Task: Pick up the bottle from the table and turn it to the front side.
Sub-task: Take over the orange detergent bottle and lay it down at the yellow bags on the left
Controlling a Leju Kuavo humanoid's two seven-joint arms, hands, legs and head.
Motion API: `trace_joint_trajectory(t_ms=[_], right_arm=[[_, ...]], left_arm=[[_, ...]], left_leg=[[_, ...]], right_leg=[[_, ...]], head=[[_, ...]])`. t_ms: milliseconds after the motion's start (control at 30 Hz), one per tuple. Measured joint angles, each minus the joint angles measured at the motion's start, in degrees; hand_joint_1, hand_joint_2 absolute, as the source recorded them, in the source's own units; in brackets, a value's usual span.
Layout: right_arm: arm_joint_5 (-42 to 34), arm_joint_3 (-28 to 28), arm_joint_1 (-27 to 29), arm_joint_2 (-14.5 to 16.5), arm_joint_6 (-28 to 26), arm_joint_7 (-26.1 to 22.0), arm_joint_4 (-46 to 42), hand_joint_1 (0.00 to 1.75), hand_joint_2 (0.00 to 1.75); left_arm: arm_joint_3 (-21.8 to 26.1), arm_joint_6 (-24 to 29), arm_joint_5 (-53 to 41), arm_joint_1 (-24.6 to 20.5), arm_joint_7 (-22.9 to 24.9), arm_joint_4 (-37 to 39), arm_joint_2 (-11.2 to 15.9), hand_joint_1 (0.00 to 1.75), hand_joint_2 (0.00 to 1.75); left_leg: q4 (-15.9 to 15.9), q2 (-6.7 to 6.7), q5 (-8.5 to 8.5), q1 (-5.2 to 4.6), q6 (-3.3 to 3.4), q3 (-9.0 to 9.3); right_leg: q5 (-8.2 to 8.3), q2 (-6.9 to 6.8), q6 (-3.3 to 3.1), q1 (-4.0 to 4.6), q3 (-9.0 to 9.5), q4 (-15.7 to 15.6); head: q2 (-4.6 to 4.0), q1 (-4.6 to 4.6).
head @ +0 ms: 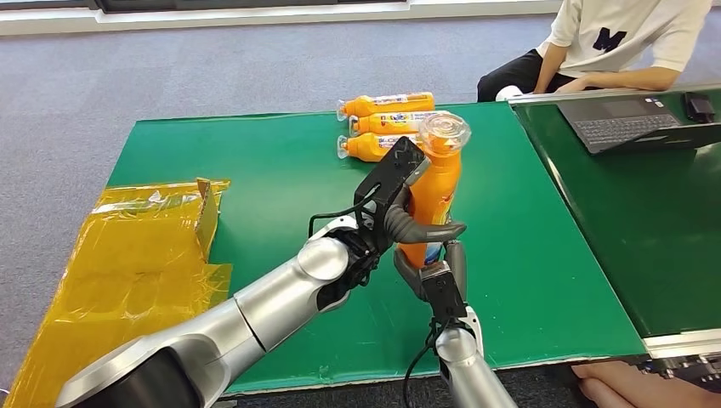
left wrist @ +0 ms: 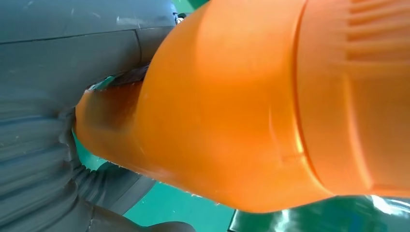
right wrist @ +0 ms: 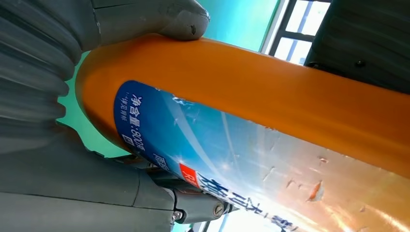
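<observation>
Green bench [head: 255, 170] on grey carpet. Bottle [head: 432, 200] stood upright, lifted above the bench middle, cap up. Left hand [head: 400, 208] gripped its body; right hand [head: 435, 276] clasped its base. Blue label faced the right wrist camera. Step, I judged: mid-turn. Next: rotate label forward without slipping. Three bottles [head: 383, 126] lay near the far edge.

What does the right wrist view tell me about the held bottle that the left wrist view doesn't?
Right wrist view: the bottle's blue label with printed text, and the right hand pressed on the orange body. Left wrist view: plain orange plastic and a ribbed section, no label, with the left hand against it. Both: the same orange bottle close up, gripped, over the green table.
</observation>
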Motion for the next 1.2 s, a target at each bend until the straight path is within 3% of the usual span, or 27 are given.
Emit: trace_joint_trajectory(t_ms=[600, 1200], right_arm=[[-0.5, 0.6, -2.0, 0.8, -0.1, -0.5, 4.6, 1.75, 1.75], [-2.1, 1.6, -5.7, 4.3, -2.3, -0.6, 12.4, 1.75, 1.75]], left_arm=[[-3.5, 1.7, 1.3, -0.9, 0.4, 1.0, 0.2, 0.00, 1.75], [-5.5, 6.0, 4.7, -1.3, 2.1, 1.7, 0.5, 0.00, 1.75]], left_leg=[[0.0, -0.09, 0.02, 0.00, 0.00, -0.02], [0.0, -0.20, 0.06, 0.00, -0.01, -0.05]], right_leg=[[0.00, -0.07, 0.00, 0.00, 0.01, 0.0], [0.00, -0.19, 0.00, 0.00, 0.02, 0.0]], head=[[0.00, -0.01], [0.00, 0.00]])
